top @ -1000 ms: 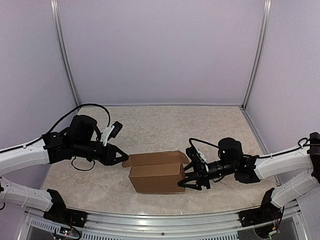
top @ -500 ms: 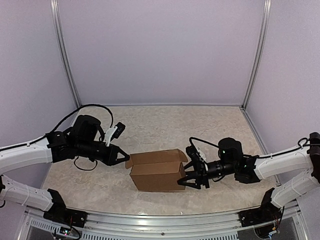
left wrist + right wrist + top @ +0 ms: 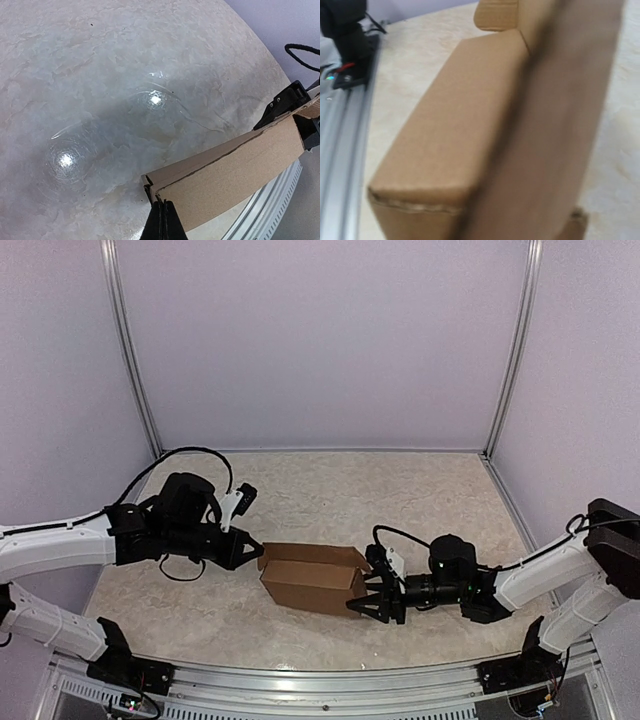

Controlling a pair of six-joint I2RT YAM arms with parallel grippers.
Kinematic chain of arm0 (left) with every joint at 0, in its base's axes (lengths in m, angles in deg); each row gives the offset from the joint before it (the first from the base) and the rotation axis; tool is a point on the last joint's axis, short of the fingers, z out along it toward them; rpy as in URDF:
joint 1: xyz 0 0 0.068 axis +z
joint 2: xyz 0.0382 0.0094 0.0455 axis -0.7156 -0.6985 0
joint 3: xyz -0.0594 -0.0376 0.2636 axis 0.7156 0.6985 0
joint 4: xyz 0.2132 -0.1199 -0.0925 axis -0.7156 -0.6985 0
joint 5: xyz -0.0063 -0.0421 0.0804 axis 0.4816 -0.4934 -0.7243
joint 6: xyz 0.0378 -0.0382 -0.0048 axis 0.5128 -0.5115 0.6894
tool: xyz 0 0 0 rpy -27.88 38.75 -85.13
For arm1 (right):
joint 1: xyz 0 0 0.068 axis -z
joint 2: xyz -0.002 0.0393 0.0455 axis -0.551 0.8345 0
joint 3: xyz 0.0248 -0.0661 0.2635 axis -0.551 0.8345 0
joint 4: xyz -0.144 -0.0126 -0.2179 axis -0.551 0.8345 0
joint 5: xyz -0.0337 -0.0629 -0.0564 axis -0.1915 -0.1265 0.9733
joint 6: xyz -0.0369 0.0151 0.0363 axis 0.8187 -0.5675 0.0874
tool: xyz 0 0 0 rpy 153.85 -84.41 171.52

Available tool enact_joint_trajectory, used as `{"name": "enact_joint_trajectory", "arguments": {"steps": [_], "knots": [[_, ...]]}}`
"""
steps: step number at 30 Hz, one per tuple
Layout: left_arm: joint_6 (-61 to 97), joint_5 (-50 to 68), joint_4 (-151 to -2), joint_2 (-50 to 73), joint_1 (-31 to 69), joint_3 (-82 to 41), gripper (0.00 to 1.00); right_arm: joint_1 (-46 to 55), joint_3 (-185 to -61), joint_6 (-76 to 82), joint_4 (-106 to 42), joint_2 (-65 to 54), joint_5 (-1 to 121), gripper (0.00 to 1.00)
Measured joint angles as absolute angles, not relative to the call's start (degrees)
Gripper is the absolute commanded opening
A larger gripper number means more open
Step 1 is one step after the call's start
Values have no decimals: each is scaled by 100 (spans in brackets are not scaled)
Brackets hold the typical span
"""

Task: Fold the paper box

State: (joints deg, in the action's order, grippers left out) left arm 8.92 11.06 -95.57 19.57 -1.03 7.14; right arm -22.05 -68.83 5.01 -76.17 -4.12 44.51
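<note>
Currently the paper box point(image 3: 308, 583) is found at the near middle of the table point(image 3: 330, 490), between the two arms. It is partly formed, with a closed brown body and loose flaps at the far-left top.

Left arm: reached in low from the left, forearm nearly level, wrist pointed right. The left gripper point(image 3: 256, 557) is seen with jaws pressed fully together. Its tips are placed at the corner of the box's left flap. Whether cardboard is pinched between them cannot be told from the wrist view.

Right arm: stretched in low from the right, wrist pointed left. The right gripper point(image 3: 366, 598) is held about half spread and clamped on the box's right end, one finger at the far side and one at the near side. In the right wrist view the frame is filled by blurred cardboard, and the fingers cannot be made out.

Surroundings: a black cable point(image 3: 190, 452) is looped over the left wrist. A metal rail point(image 3: 330, 680) is run along the near table edge. Pale lilac walls point(image 3: 320, 340) are set on three sides. Nothing is noted between either gripper and the box.

Orientation: the long axis is laid left to right, skewed slightly, with the left end farther back and the right end nearer the rail. The open side is turned up and toward the far wall.
</note>
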Motion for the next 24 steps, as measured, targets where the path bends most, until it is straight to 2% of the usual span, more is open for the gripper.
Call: {"name": "enact_joint_trajectory", "arguments": {"steps": [8, 17, 24], "knots": [[892, 411, -9295, 1516, -271, 804, 0, -2277, -6783, 541, -8785, 572, 4976, 19], [866, 59, -8927, 1481, -363, 966, 0, -2281, -6737, 410, -9397, 961, 5164, 21], [831, -276, -8742, 1280, -524, 953, 0, -2281, -6728, 263, -9727, 1256, 5319, 29]]}}
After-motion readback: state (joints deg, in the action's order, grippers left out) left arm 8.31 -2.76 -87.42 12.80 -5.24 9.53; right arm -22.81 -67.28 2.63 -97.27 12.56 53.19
